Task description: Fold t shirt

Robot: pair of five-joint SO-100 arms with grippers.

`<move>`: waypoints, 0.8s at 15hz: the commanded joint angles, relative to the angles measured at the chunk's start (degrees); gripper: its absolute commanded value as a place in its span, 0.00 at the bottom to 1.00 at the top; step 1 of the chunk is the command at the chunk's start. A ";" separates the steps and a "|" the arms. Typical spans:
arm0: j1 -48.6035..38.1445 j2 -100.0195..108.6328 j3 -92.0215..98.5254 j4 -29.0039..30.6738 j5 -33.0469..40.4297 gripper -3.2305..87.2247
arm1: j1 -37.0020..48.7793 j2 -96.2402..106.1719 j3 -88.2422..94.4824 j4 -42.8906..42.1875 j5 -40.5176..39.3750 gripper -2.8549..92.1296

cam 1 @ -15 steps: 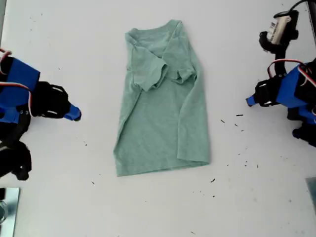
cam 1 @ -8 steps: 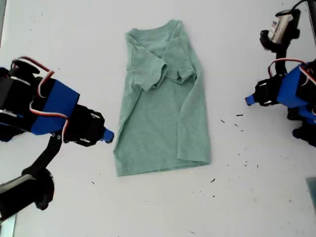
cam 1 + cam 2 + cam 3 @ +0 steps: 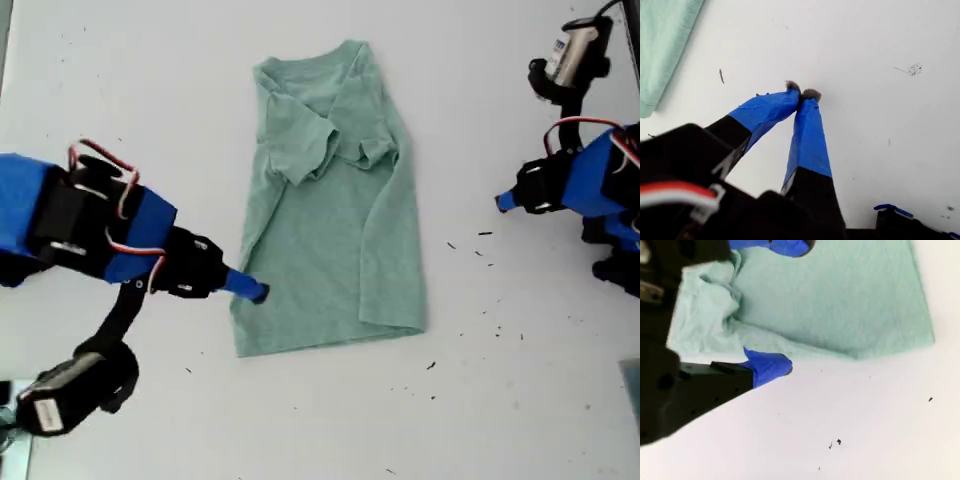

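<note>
Two grippers flank the t shirt (image 3: pixel 335 230), and only one is within reach of it. The shirt lies flat on the white table (image 3: pixel 500 400) with its long axis running up and down the exterior view, collar at the top, hem at the bottom, and both sleeves already turned in over the chest. My second gripper (image 3: pixel 255 292) is at the shirt's long edge on the exterior view's left, a little above the hem corner. Its wrist view shows the jaws spread wide and empty, one finger over the cloth and the other over bare table just beside the edge. I judge the cloth lies straight ahead of it, so closing on that edge would start a lengthwise fold. My first gripper (image 3: pixel 503 203) sits well apart on the exterior view's right, its tips pressed together on nothing, with the shirt only at the margin of its wrist view.
</note>
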 commanded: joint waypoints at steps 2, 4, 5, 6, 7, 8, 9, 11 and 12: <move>-3.25 -0.97 12.48 -13.80 -0.35 0.40 | -2.02 0.88 -0.88 0.70 0.97 0.05; -3.60 -5.01 14.41 -19.51 0.09 0.40 | -2.55 0.97 -0.79 0.79 1.23 0.05; -3.43 -6.94 15.03 -21.80 -0.09 0.38 | -2.72 1.14 -0.79 0.88 1.41 0.05; -3.34 -7.73 17.31 -25.58 -0.35 0.28 | -2.99 1.23 -0.62 0.88 1.49 0.05; -2.99 -7.38 19.78 -28.83 -1.67 0.03 | -3.08 1.23 -0.18 0.70 1.58 0.05; -1.76 -5.19 20.39 -29.27 -2.72 0.03 | -3.25 1.32 -0.09 0.70 1.67 0.05; -1.05 -1.76 20.92 -27.51 -4.83 0.03 | -3.34 1.49 -0.09 0.70 1.76 0.05; -1.49 4.75 28.83 -33.22 -4.66 0.03 | -3.25 2.29 0.09 0.70 1.76 0.05; -1.76 7.73 36.56 -42.01 -4.48 0.03 | -2.90 2.81 0.26 0.62 1.58 0.05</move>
